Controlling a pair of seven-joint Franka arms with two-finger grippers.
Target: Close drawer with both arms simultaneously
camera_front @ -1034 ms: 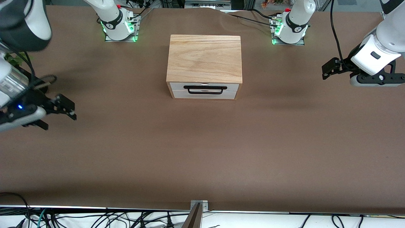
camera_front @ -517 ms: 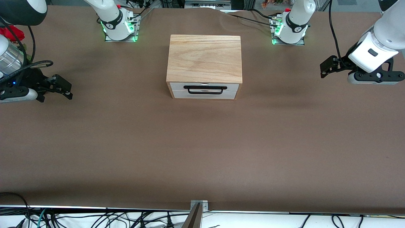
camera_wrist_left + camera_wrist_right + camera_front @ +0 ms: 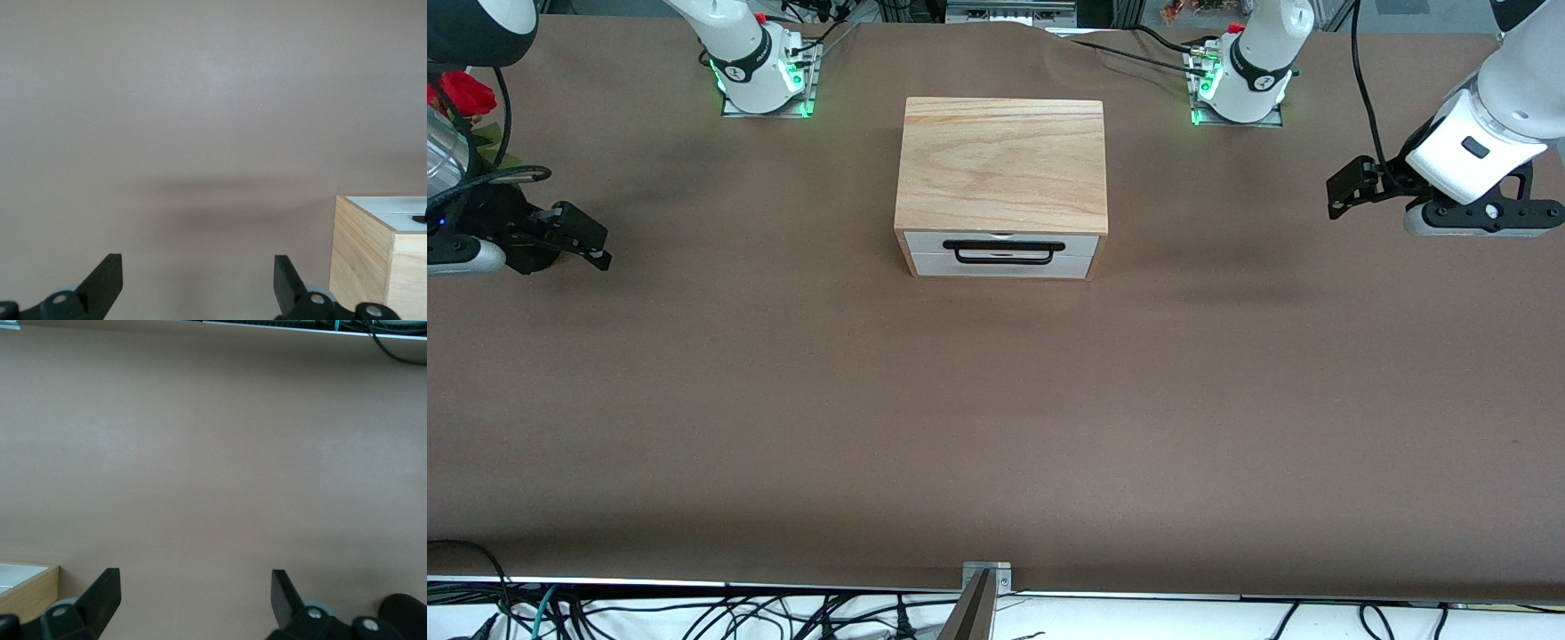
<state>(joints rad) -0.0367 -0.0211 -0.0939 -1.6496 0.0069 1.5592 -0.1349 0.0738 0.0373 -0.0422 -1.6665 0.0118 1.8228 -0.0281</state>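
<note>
drawer (image 3: pixel 1000 252) pushed flush in wooden box (image 3: pixel 1001 164), mid-tabletop (image 3: pixel 996 418) | left gripper (image 3: pixel 1352 187) released, well apart | right gripper (image 3: pixel 583 238) released, well apart

Left tool (image 3: pixel 1347 188) and right tool (image 3: pixel 587 238) raised, fingers spread.

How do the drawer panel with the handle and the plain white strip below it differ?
The drawer carries a black wire handle; the plain white strip has none. The drawer sits above, the strip beneath, at the wooden box's base. Both are white, equally wide, and look flush with the box front.
</note>
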